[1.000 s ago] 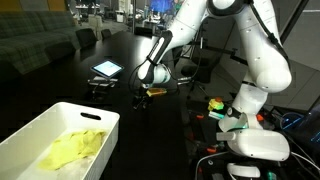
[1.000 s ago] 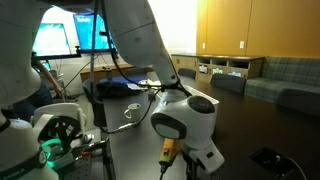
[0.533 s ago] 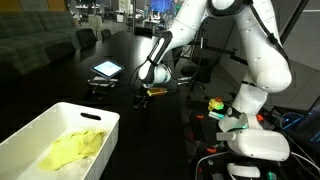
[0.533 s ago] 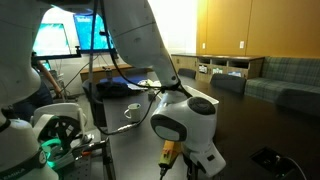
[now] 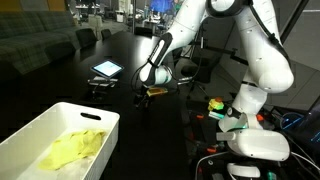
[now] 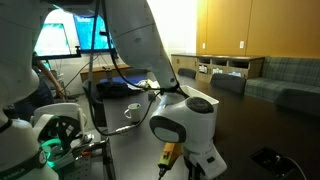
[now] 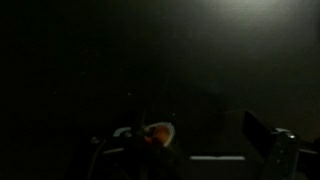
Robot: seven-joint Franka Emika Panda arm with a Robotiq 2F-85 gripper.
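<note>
The jaws hang low over the dark worktop (image 5: 60, 78) at the end of the white Panda arm (image 5: 190, 25), with a small orange object (image 5: 143, 93) right at their tips. They do not pinch it but merely stand open about it. The wrist view is almost black. It shows only the orange object (image 7: 158, 133) glowing near the bottom edge, with a pale shape just beside it. In an exterior view a yellow-orange part of the hand shows beneath the rounded wrist housing (image 6: 185, 120), close to the worktop.

Just beyond the jaws, a lit tablet (image 5: 106, 69) lies flat on the worktop. A white mug (image 6: 133, 112) stands on the worktop behind the wrist. Well apart, at the near edge, sits a white bin (image 5: 90, 110) with a crumpled yellow cloth (image 5: 72, 150) inside. The robot's base (image 5: 255, 140) rises at the side among cables, beside a small multicoloured item (image 5: 215, 105). A bright monitor (image 6: 68, 35) glows in the background, and a dark sofa (image 5: 35, 45) stands at the far side of the room.
</note>
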